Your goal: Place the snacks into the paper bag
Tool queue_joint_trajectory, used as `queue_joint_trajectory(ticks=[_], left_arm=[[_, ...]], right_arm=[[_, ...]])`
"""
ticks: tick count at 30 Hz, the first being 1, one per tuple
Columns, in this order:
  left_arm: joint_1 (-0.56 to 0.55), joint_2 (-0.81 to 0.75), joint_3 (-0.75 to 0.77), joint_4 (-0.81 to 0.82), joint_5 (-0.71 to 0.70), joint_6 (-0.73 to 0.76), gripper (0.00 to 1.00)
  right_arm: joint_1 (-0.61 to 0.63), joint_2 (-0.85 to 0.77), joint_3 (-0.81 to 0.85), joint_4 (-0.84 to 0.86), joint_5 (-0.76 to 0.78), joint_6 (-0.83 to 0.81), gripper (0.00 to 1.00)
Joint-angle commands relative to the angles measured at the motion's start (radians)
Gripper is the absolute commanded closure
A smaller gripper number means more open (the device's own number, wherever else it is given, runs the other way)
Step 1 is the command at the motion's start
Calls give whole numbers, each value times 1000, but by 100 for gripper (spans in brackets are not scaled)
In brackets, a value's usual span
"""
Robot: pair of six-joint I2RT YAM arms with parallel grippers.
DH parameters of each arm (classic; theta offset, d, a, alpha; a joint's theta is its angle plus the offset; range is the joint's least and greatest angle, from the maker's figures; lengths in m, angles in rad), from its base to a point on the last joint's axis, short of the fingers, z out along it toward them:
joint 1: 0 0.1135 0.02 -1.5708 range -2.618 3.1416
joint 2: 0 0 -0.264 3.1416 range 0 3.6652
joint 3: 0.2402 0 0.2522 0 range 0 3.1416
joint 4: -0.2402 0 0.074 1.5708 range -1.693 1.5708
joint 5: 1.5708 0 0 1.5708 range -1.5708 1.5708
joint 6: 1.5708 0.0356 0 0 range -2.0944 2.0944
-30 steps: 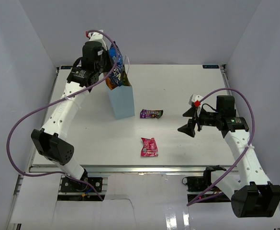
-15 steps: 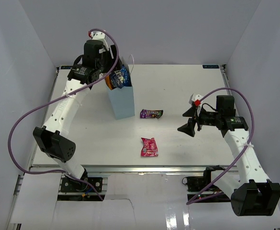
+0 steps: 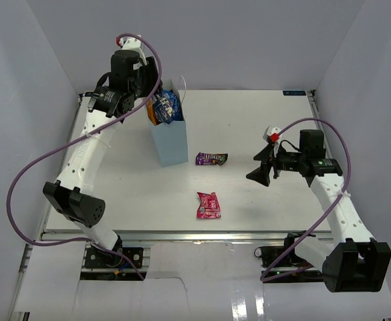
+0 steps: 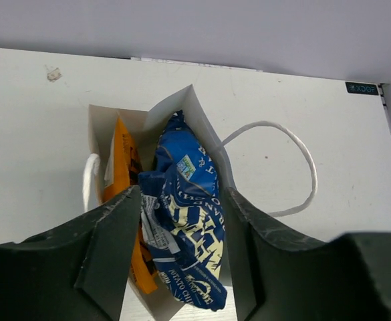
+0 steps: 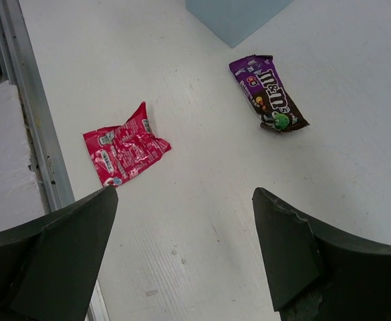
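The pale-blue paper bag (image 3: 171, 142) stands at the back left; the left wrist view looks down into its white inside (image 4: 200, 124). A dark blue packet (image 4: 188, 221) and an orange packet (image 4: 123, 164) stick out of its mouth. My left gripper (image 3: 150, 100) hovers just above the mouth, jaws apart and holding nothing, with the blue packet below the gap (image 4: 182, 194). A purple packet (image 3: 211, 158) and a pink-red packet (image 3: 208, 205) lie flat on the table. My right gripper (image 3: 258, 169) is open and empty, right of both (image 5: 185, 194). The other packets are hidden.
The white table (image 3: 262, 120) has grey walls on three sides. The bag's white string handle (image 4: 295, 144) lies over its right side. A metal rail (image 5: 31, 120) runs along the table's near edge. The bag's corner (image 5: 238, 17) shows in the right wrist view.
My left gripper lowered the dark blue packet into the bag, let it go and rose slightly. My right gripper shifted a little up and left.
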Motion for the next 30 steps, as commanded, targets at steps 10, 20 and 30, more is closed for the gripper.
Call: queue_joint_trajectory(ticks=[10, 20, 30], left_arm=[[-2, -88, 53, -188, 55, -101, 63], [-12, -22, 38, -263, 52, -121, 71], [-13, 125, 113, -263, 58, -113, 64]], right_arm=[[-3, 33, 33, 64, -6, 25, 12], [-4, 44, 39, 74, 4, 26, 12], [-3, 41, 44, 74, 16, 27, 12]])
